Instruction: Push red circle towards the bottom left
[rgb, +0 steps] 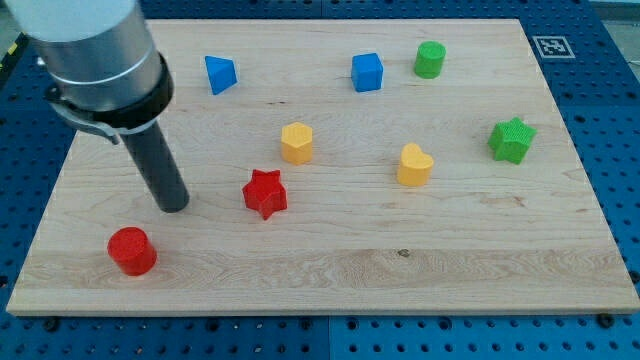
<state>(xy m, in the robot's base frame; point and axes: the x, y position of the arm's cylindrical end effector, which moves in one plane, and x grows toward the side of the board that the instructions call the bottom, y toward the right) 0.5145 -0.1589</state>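
The red circle (131, 250) is a short red cylinder near the board's bottom left corner. My tip (174, 207) is the lower end of the dark rod, standing above and to the right of the red circle, with a small gap between them. A red star (265, 193) lies to the right of my tip. The arm's grey body fills the view's top left corner.
On the wooden board (330, 270): a blue triangle-like block (220, 74), a blue cube (367, 72), a green cylinder (430, 59), a green star (512, 139), a yellow hexagon (297, 143) and a yellow heart (413, 165). The board's left edge is close to the red circle.
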